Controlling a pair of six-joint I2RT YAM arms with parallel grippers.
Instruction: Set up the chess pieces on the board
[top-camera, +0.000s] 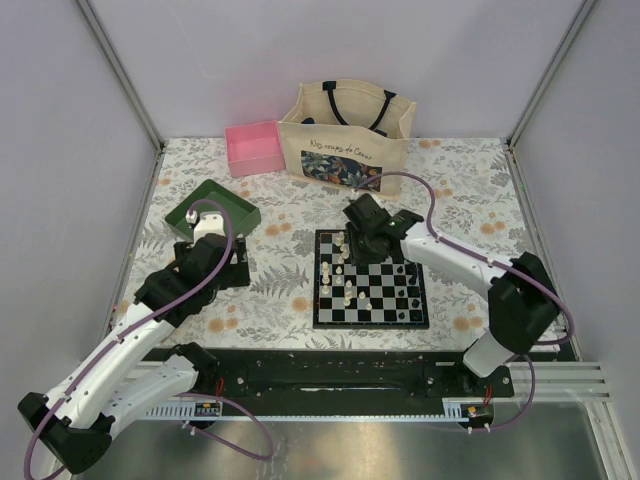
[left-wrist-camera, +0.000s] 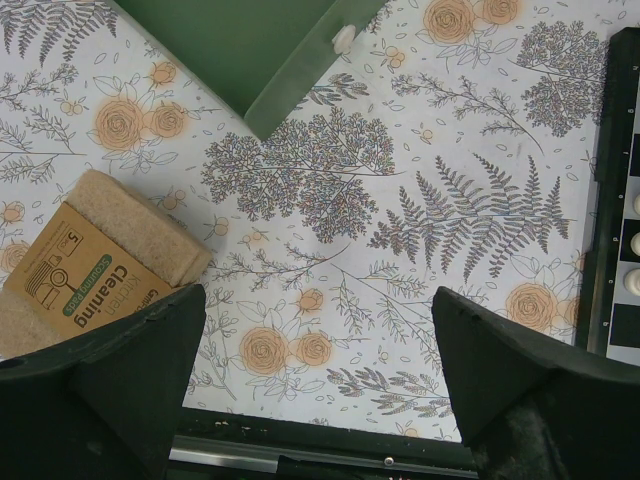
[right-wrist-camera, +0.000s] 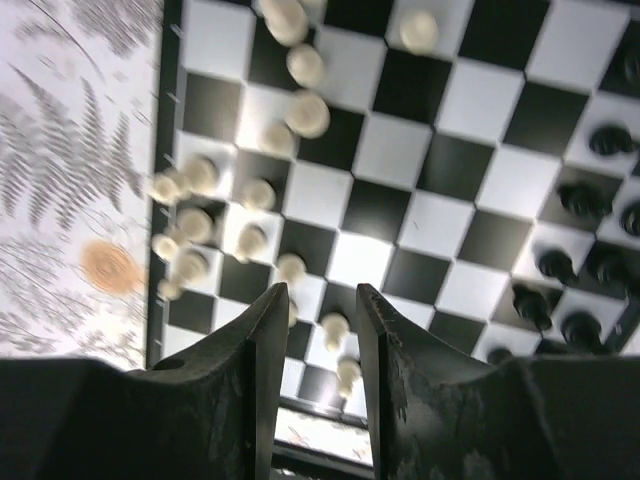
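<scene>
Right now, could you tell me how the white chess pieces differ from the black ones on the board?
The white chess pieces crowd the left side of the board in the top view; the black chess pieces sit on its right side. The white ones are loosely scattered, some reaching the middle, while the black ones keep near their edge. Both sets are on the board.
</scene>
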